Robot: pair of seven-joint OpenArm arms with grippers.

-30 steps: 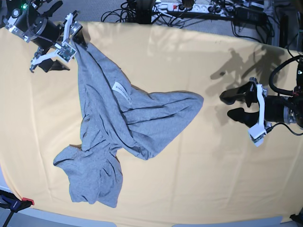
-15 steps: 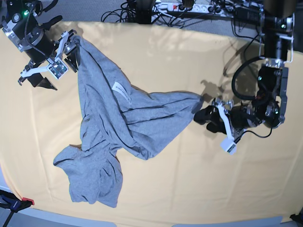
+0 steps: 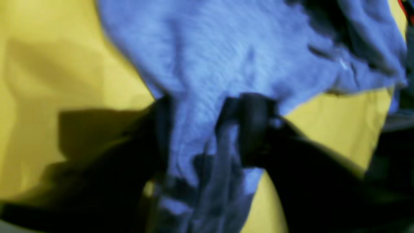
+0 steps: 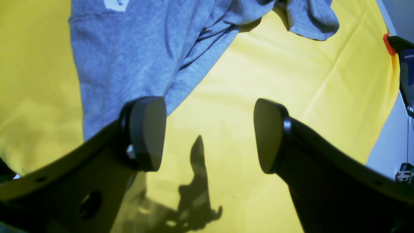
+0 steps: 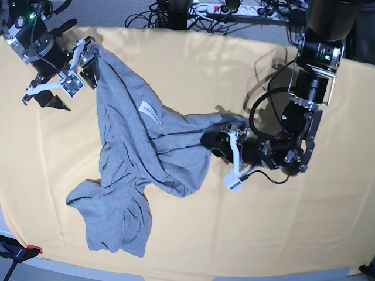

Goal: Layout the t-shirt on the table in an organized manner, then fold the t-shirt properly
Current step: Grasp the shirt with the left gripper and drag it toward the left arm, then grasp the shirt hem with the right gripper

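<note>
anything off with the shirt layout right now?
Yes. The t-shirt lies crumpled and twisted on the table, folds bunched, neck label showing. The left gripper is closing on one corner; the right gripper is open at the far end, holding nothing.

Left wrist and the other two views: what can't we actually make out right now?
- Left wrist view: motion blur; the left gripper has t-shirt cloth between its fingers, but how firmly it will be clamped is unclear.
- Base view: the shirt's layers are bunched, hiding sleeves and collar; the printed label is too small to read.
- Right wrist view: the open right gripper covers the table below; the frame edge crops the shirt.
</note>
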